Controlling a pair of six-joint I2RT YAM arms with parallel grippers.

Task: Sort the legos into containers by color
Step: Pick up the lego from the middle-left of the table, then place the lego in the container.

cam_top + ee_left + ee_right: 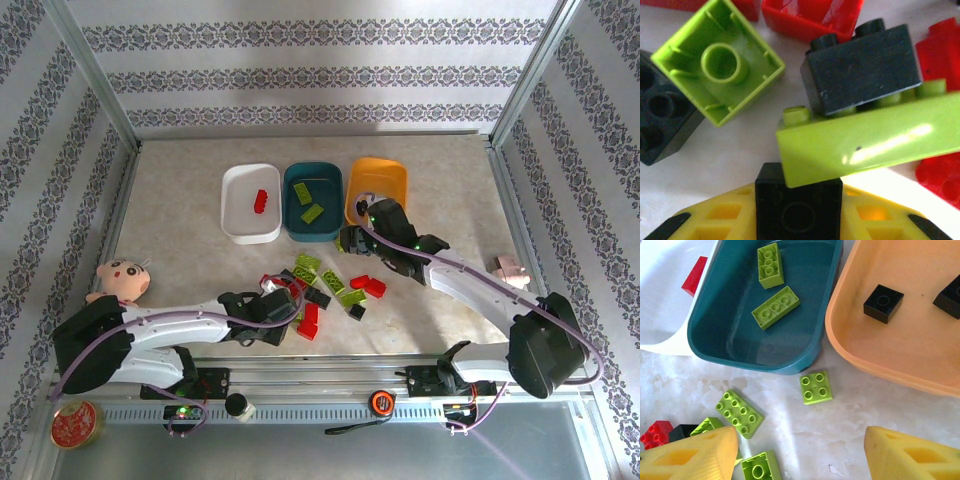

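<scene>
Marbled beige tabletop [180,200], patterned wallpaper [320,70], left gripper [288,300] clamping black lego [799,210], right gripper [801,446] apart

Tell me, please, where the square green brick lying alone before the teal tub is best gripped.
Probably from straight above, pinching the green brick by the two side walls that run away from the teal tub. It lies flat, studs up, apart from its neighbours, so those walls are free; the tub stands close, crowding the far wall.
</scene>
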